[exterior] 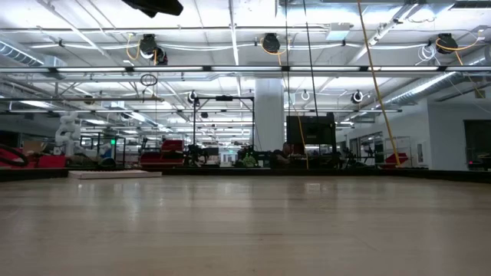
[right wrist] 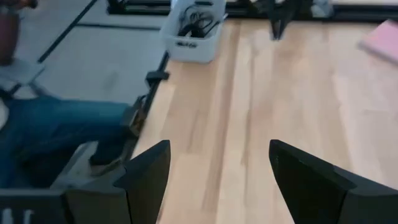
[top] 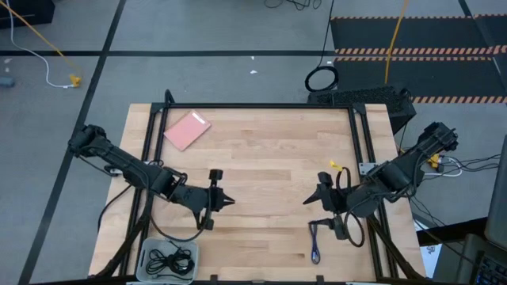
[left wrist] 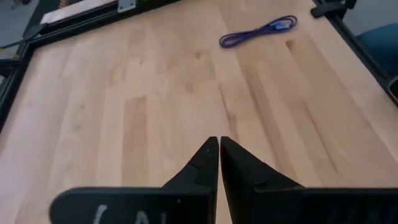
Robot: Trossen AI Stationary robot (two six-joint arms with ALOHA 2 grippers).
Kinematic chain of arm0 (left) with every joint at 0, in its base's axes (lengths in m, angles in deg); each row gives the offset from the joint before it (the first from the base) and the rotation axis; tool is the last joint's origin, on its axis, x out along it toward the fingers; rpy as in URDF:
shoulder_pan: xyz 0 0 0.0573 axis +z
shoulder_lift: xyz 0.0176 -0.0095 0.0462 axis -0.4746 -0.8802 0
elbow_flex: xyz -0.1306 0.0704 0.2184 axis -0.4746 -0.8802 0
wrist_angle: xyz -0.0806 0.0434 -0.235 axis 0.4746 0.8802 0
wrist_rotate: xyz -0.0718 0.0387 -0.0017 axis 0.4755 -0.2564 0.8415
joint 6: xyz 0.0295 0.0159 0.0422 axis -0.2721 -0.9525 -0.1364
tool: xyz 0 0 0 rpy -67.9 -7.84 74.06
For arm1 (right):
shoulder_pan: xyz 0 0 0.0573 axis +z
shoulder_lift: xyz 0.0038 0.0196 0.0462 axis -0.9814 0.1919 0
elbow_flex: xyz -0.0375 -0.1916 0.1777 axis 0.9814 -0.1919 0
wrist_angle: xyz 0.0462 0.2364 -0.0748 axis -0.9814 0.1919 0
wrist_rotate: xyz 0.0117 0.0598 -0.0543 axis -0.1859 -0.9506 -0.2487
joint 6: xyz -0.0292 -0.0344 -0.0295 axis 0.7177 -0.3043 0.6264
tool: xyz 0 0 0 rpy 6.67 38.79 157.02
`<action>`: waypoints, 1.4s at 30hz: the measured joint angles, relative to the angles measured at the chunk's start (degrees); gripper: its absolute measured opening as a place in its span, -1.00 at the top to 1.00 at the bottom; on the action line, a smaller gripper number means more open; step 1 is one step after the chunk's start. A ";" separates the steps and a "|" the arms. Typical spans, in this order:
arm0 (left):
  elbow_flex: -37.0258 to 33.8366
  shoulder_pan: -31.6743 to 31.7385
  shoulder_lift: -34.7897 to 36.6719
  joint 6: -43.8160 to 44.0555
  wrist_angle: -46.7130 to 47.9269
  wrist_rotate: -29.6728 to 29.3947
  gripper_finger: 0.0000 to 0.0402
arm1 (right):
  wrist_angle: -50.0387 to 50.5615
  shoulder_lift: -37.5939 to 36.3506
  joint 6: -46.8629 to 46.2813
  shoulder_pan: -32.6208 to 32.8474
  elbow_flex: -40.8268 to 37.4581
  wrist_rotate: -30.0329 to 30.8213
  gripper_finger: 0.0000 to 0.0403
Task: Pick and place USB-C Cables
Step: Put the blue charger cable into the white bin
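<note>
Fingers: left gripper (top: 228, 202) has its two dark fingers (left wrist: 199, 168) pressed together with only a hairline slit between them, nothing held. Right gripper (top: 309, 201) has its fingers (right wrist: 149, 171) spread wide, nothing between them, bare wood below.

Left gripper sits over the middle of the table (top: 269, 150), left of centre, tips aimed toward the right arm. Right gripper sits right of centre, tips aimed back at the left arm; the two face each other, well apart.

Cables: the purple-blue cable (top: 315, 241) lies loose on the wood near the table's front edge, toward the front right corner, just beside the right arm's wrist. It also shows in the left wrist view (left wrist: 258, 32), folded in a narrow looped bundle, close to the table's dark frame edge. Two black cables (top: 169, 260) lie coiled inside a white bin (top: 146, 247) at the table's front left corner; the bin also appears in the right wrist view (right wrist: 186, 45) with dark cable ends poking above its rim.

Pink flat card (top: 187, 130) lies near the back left corner, rotated diagonally.

A person's leg in blue fabric (right wrist: 56, 127) shows beyond the table edge in the right wrist view.
</note>
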State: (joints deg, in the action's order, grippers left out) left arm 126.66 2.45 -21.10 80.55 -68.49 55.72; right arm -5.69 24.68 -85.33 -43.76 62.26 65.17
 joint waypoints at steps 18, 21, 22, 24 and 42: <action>0.00 1.43 0.02 -0.21 -7.05 0.01 0.95 | 16.50 0.00 0.58 -0.08 3.90 -4.25 0.40; 0.00 1.43 0.02 -0.19 -7.34 0.01 0.89 | 18.38 0.02 0.76 -0.10 3.90 -6.21 0.60; 0.00 1.43 0.02 -0.18 -7.40 0.01 0.87 | 18.73 0.02 0.73 -0.09 3.90 -6.70 0.66; 0.00 1.43 0.02 -0.17 -7.48 0.01 0.86 | 18.93 0.02 0.73 -0.10 3.90 -7.09 0.77; -0.02 1.43 0.00 -0.01 -11.29 0.01 0.85 | 25.47 8.39 -0.30 -5.75 3.93 -19.10 1.00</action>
State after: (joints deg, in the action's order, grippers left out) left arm 126.64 3.89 -21.10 80.53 -79.78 55.73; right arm 19.78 33.07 -85.63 -49.52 66.19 46.06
